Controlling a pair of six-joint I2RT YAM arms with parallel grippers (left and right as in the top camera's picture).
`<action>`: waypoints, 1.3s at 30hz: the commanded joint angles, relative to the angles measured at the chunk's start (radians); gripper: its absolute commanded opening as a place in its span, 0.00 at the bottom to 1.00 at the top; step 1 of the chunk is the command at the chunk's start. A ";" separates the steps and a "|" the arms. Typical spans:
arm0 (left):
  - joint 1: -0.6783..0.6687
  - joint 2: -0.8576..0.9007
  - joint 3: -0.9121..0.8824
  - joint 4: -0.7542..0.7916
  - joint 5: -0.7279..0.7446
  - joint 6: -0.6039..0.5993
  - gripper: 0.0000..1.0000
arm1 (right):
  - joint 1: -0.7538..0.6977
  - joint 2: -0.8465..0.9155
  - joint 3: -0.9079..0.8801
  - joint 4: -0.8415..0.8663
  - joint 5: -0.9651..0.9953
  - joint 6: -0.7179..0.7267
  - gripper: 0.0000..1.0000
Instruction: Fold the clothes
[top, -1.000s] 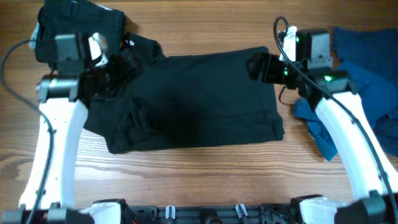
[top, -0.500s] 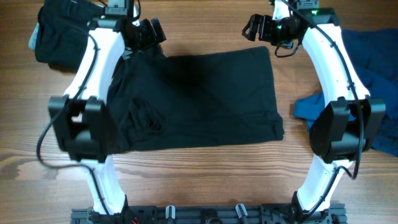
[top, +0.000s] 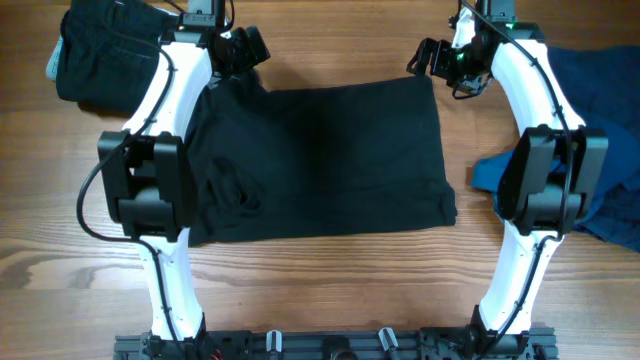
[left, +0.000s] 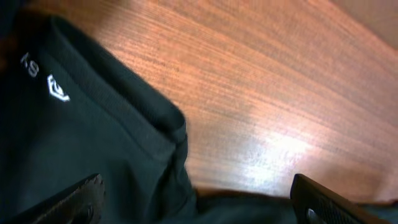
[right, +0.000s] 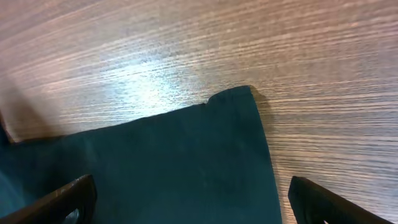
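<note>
Reaching across the wooden bench (top: 330, 280), both arms are now stretching to the far edge of the black short-sleeved fabric shirt (top: 330, 160), where a second ago they were working nearer its sides. Left of the shirt, a heap of other black garments (top: 100, 50) is lying. The left gripper (top: 248, 50) is hovering released over the shirt's far left sleeve, beside a small white mark (left: 57, 89). The right gripper (top: 428, 58) is hanging open over the shirt's far right corner, grasping nothing. Right of the shirt, crumpled blue garments (top: 600, 90) are waiting. This shift is probably setting up a pinch of both far corners for the next fold. No basket or bin is showing.
</note>
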 joint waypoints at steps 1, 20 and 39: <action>0.012 0.034 0.022 0.031 -0.024 -0.027 0.95 | 0.007 0.045 0.020 0.007 0.001 -0.004 1.00; 0.022 0.135 0.022 0.072 -0.031 -0.197 0.91 | 0.010 0.097 0.019 0.010 0.003 0.025 0.99; 0.049 0.159 0.022 0.048 -0.031 -0.196 0.21 | 0.018 0.127 0.019 0.101 0.063 0.040 0.87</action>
